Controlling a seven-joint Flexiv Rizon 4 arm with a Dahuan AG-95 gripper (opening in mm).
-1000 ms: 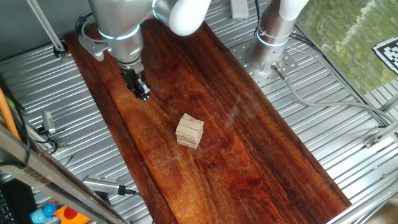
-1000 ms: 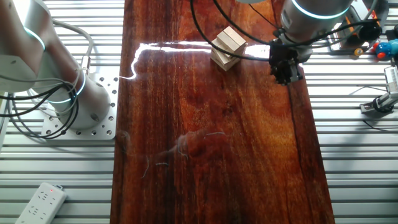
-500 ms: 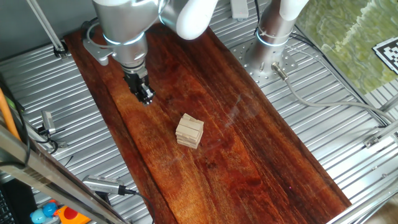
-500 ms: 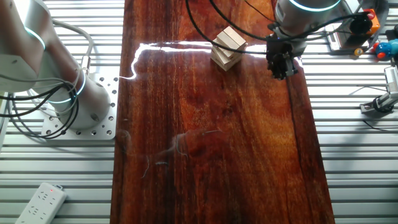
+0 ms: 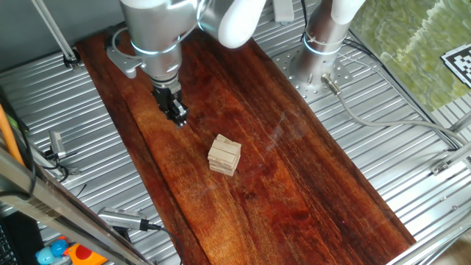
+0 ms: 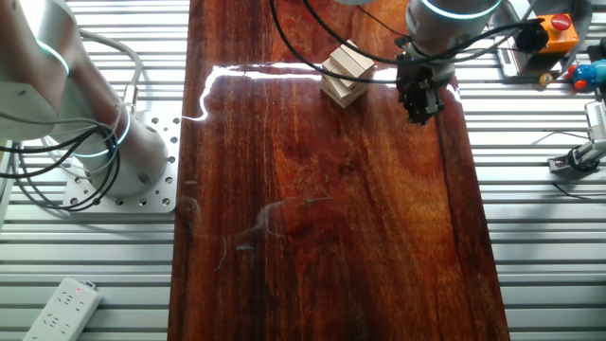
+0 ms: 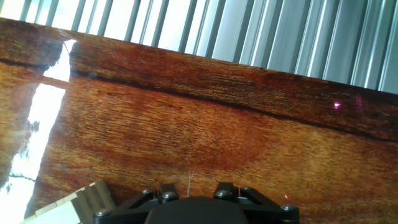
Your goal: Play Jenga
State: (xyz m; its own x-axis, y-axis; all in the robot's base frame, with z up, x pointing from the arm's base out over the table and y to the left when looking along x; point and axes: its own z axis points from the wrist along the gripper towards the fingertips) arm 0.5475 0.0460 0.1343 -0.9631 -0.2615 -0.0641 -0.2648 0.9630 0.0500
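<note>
Table (image 5: 44, 96): grey metal with long ribs, seen on both sides of the board.
Orange thing (image 5: 9, 136): thin and long, at the far left edge of one fixed view; too cut off to tell what.
Small metal part (image 5: 57, 143): lying on the ribbed table, left of the board.
Board (image 5: 294, 184): big, dark red-brown wood, shiny, lying flat on the table and running from the top left to the bottom right.
Arm (image 5: 158, 33): silver and white, coming down from the top over the left end of the board.
Hand (image 5: 179, 116): black, pointing down at the board, up and left of the blocks, near but not touching. Fingers look partly open, with nothing between them. Two black fingertips with a gap between them at the bottom edge in the hand view.
Blocks (image 5: 224, 155): small pile of pale wood pieces in crossed layers, standing on the board near its middle. Top layers turned a bit from the ones below.
Round metal base (image 5: 316, 62): bolted to the table right of the board, with a white post going up.
Grey cable (image 5: 368, 118): curving over the table from that base to the right.
In the other fixed view: blocks (image 6: 347, 73) near the top of the board (image 6: 322, 237), hand (image 6: 419, 104) just right of them, a white power strip (image 6: 62, 308) at the bottom left.
In the hand view: a corner of the blocks (image 7: 74, 205) at the bottom left, board (image 7: 205, 124) filling most of the picture, ribbed table (image 7: 249, 31) along the top.
</note>
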